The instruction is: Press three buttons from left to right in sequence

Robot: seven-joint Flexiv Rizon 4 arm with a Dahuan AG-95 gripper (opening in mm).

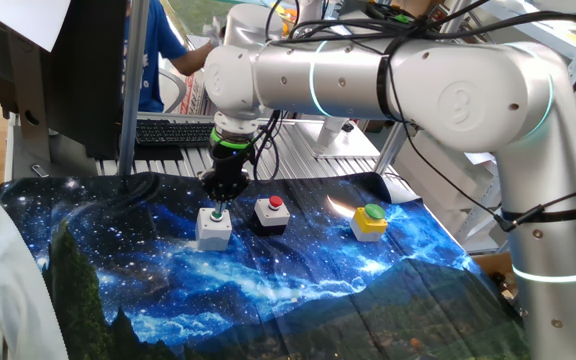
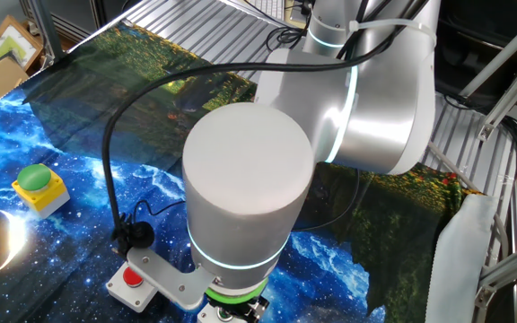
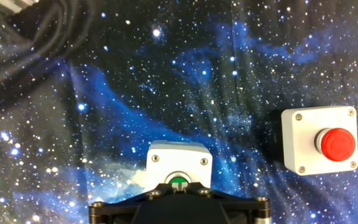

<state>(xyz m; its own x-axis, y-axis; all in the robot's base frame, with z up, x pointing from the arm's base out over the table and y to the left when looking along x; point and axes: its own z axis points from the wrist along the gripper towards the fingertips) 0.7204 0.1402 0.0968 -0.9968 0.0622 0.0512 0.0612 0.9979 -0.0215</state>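
The grey-white box with the green cap (image 1: 214,226) is the leftmost of the three buttons on the starry cloth. My gripper (image 1: 219,203) points straight down onto its cap. In the hand view the fingertips (image 3: 179,185) are together and sit on the green cap (image 3: 178,180) of this box (image 3: 179,160). The black-and-white box with the red cap (image 1: 271,213) is in the middle and also shows in the hand view (image 3: 321,140). The yellow box with the green cap (image 1: 369,221) is on the right and shows in the other fixed view (image 2: 39,187).
A black keyboard (image 1: 173,131) lies behind the cloth on the metal table. A black cable (image 2: 115,170) loops from the arm down over the cloth. A person in blue (image 1: 153,55) stands at the back. The arm's body (image 2: 249,188) hides the gripper in the other fixed view.
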